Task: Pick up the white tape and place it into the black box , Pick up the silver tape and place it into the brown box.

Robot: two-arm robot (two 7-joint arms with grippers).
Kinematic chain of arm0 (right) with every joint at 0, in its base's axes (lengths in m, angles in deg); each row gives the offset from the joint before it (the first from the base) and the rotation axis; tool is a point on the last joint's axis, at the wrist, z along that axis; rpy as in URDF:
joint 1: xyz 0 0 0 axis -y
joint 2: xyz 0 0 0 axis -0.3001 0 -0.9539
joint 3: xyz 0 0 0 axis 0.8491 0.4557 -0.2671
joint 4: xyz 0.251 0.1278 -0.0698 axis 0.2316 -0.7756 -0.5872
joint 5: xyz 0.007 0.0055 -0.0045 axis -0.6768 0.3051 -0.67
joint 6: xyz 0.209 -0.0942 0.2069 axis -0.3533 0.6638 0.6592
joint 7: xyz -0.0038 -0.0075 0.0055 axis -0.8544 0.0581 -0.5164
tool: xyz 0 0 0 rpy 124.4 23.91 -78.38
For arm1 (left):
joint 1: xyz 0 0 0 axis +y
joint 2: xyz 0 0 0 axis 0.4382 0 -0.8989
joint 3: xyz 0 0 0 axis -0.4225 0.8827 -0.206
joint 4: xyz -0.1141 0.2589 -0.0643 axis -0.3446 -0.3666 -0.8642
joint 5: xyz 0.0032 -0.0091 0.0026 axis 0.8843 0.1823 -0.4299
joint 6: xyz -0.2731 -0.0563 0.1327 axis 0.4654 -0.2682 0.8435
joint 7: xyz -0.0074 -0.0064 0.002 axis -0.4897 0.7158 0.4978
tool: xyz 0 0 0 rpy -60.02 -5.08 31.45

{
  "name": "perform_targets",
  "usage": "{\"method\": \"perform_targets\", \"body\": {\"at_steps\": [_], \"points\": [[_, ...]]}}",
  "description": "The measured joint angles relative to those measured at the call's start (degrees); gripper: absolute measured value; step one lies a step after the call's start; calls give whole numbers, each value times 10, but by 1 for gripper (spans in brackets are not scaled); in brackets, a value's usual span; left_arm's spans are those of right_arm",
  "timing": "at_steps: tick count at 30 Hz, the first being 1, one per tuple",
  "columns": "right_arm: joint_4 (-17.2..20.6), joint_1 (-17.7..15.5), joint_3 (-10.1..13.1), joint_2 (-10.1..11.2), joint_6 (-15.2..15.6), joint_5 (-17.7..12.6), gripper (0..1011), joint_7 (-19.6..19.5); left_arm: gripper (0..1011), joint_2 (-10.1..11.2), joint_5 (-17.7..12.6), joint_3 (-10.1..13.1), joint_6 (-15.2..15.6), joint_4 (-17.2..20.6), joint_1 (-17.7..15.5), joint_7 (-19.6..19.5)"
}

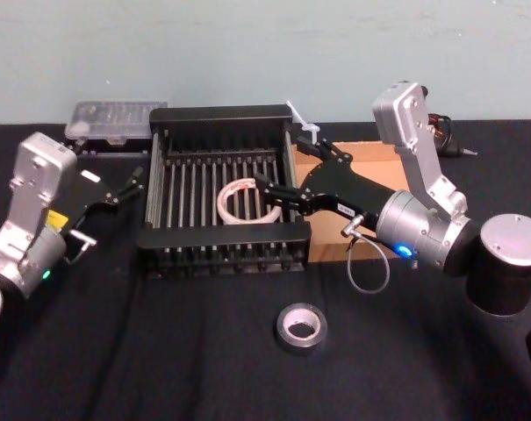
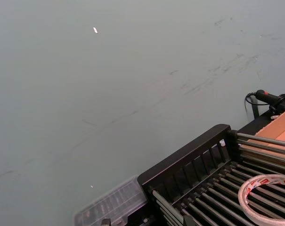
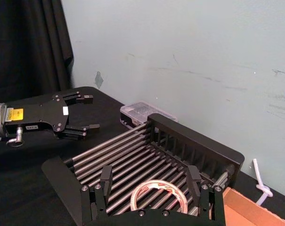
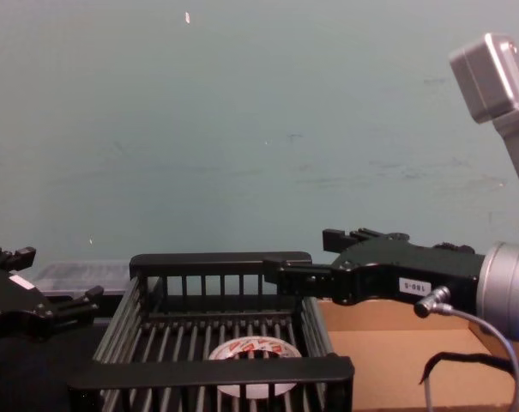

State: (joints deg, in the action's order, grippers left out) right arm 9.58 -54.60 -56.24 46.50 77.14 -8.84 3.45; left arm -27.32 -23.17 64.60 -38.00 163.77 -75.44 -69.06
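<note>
You can see the white tape point(image 1: 240, 200) lying flat on the slatted floor of the black box point(image 1: 223, 234), toward its right half, with the red print on its face showing from the chest view point(image 4: 252, 353). Nothing is touching it.

Your right pincer point(image 1: 281, 175) hangs above the box's right side, just beside and above the roll, with its fingers spread apart and nothing between them. From the right wrist view the two fingers point(image 3: 106, 177) stand on either side of the roll below them point(image 3: 156, 197).

The brown box point(image 1: 370, 156) sits touching the right side of the black box, and the right arm reaches across above it.

The silver tape point(image 1: 301, 327) lies flat on the dark worktop point(image 1: 160, 351), near you and well apart from both boxes, a little right of the black box's near rail.

Your left pincer point(image 1: 120, 189) is off to the left of the black box, just beside its left wall, its fingers spread and holding nothing. Beyond it, at the far left corner of the black box, rests a clear plastic case point(image 1: 116, 122).
</note>
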Motion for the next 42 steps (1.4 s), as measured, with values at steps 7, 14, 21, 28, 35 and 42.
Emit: {"method": "perform_targets", "body": {"at_steps": [7, 14, 21, 28, 35, 42], "points": [[0, 0, 0, 0, 0, 0, 1000, 0, 1001, 0, 0, 0, 0, 0, 0, 0], [9, -7, 1, 8, 0, -7, 1000, 2, 1002, 0, 0, 0, 0, 0, 0, 0], [36, -25, 3, 24, 3, -15, 1000, 2, 1001, 0, 0, 0, 0, 0, 0, 0], [82, -57, 6, 54, 12, -24, 1002, 7, 1001, 0, 0, 0, 0, 0, 0, 0], [134, -99, 20, 90, 21, -40, 1000, 4, 1001, 0, 0, 0, 0, 0, 0, 0], [179, -139, 32, 121, 31, -54, 1000, 0, 1001, 0, 0, 0, 0, 0, 0, 0]]}}
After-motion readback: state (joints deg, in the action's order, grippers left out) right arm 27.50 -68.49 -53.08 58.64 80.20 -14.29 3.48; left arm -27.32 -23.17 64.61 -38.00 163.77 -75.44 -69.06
